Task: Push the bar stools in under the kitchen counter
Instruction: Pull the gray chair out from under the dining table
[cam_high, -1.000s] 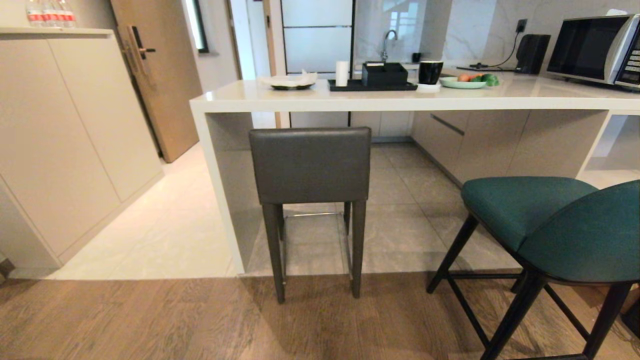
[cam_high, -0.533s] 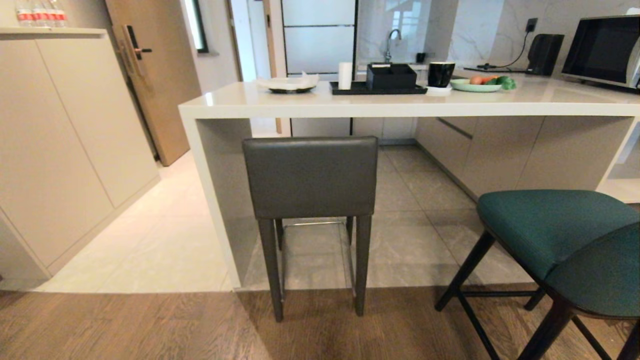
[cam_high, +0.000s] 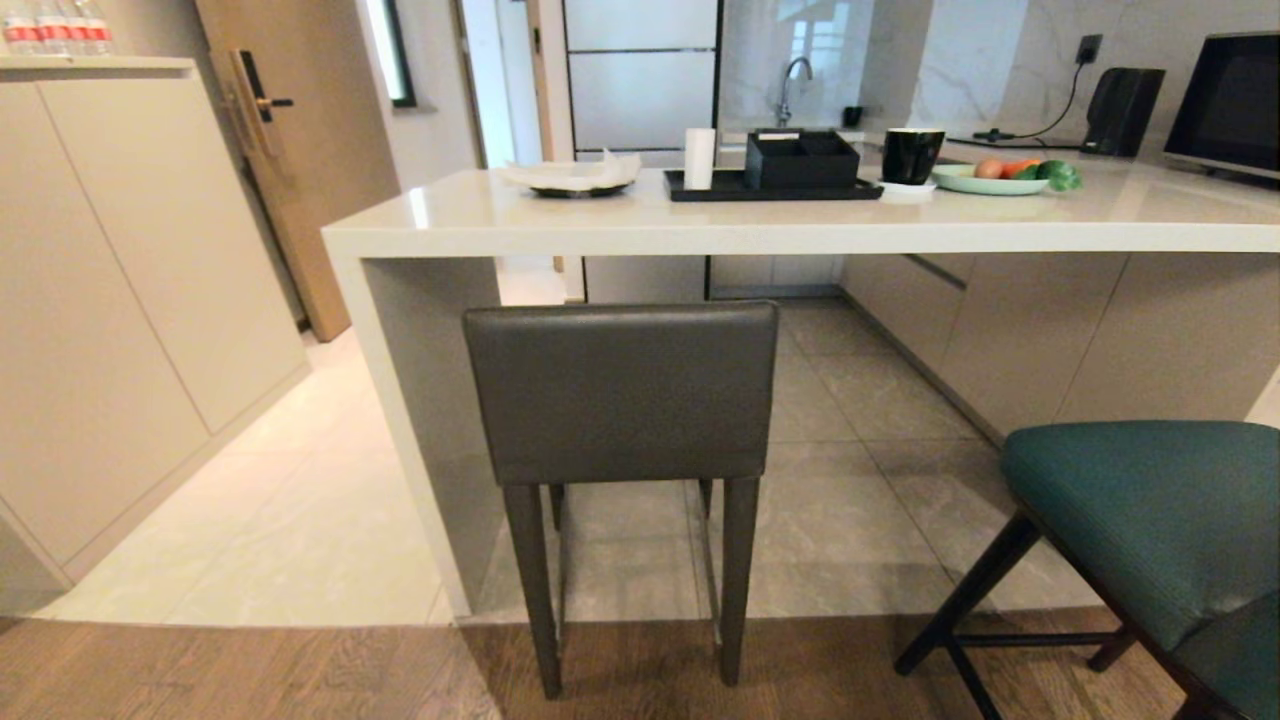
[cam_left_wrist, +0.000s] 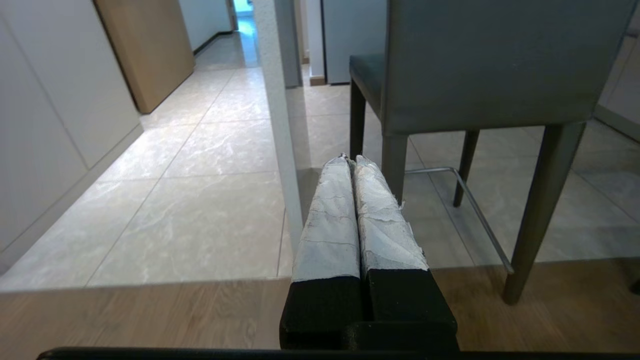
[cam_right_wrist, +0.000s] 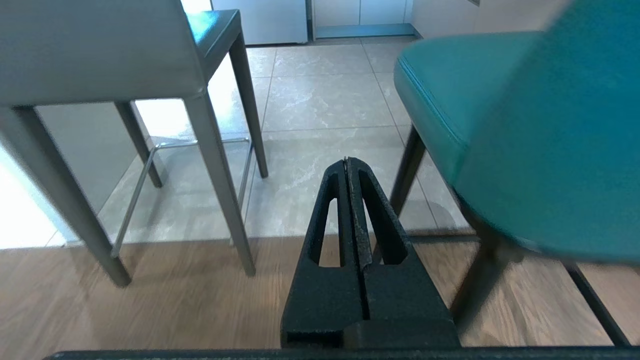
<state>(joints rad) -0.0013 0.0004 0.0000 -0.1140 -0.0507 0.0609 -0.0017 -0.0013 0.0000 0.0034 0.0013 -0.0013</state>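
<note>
Grey stool (cam_high: 620, 400) at left end of counter (cam_high: 800, 225), seat under slab, square back facing near side, near legs on wood floor (cam_high: 250, 675). Teal stool (cam_high: 1150, 520) right of it, well out from counter, nearer than grey stool. Left gripper (cam_left_wrist: 354, 161) low, pressed shut, empty, just near of grey stool's left near leg, not touching. Right gripper (cam_right_wrist: 347, 162) low, shut, empty, between the two stools, teal stool close on its right. Tray (cam_high: 770, 187), cup (cam_high: 912, 155), plate (cam_high: 990, 180) on counter top.
</note>
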